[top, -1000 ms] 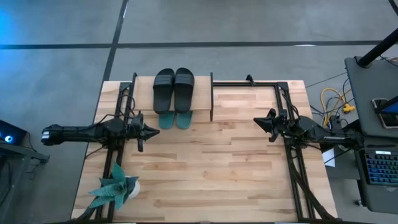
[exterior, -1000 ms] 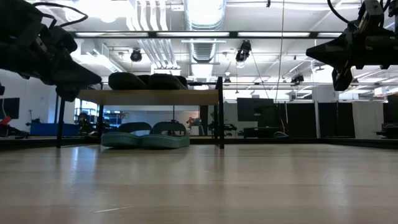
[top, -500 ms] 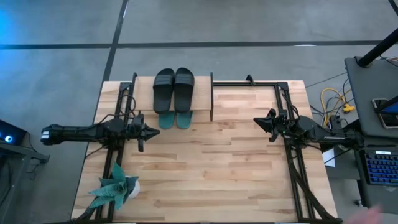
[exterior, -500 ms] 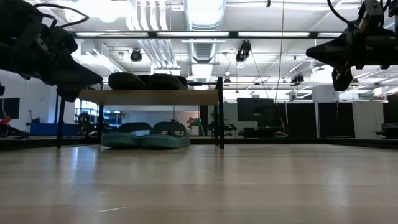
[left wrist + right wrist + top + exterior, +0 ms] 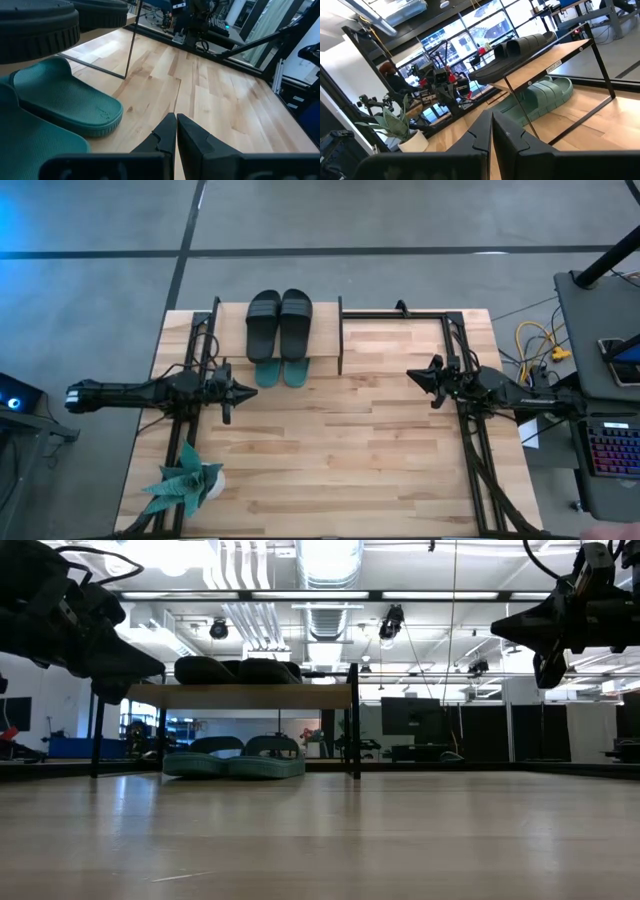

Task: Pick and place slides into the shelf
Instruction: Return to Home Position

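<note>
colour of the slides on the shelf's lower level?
Teal-green; the lower slides show best in the left wrist view.

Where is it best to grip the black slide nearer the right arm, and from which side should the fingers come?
Probably the wide strap of that black slide, from above: it arches above the sole, and the shelf's top board is open overhead. Its twin lies close beside, so the sole's sides are crowded.

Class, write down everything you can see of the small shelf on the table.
The shelf is a low rack: a light wood board on thin black metal legs, standing upright at the far edge of the table. The black slides lie side by side on its board; the teal slides lie beneath, ends poking past its front edge. The left tool and right tool hang clear of it.
</note>
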### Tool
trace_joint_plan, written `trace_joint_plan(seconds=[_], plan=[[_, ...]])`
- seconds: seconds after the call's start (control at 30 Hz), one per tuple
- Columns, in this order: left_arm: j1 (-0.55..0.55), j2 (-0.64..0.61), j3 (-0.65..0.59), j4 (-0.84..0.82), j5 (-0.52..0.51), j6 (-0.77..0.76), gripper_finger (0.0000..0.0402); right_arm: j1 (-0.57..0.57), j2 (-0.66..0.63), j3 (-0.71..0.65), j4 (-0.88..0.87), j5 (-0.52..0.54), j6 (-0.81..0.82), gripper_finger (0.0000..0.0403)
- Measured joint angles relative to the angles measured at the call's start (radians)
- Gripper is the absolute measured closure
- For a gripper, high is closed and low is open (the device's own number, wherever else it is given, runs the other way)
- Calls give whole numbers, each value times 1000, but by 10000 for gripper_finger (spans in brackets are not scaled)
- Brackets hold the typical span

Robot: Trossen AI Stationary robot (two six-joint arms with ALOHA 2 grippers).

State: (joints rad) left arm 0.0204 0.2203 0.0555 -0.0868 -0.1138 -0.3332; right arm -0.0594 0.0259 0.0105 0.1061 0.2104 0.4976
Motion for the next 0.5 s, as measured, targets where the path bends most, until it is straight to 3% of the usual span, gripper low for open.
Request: trace_joint_plan(seconds=[0.5], plan=[[0, -2, 0, 0, 1, 0, 402, 0, -3, 0, 1, 0, 0, 394]])
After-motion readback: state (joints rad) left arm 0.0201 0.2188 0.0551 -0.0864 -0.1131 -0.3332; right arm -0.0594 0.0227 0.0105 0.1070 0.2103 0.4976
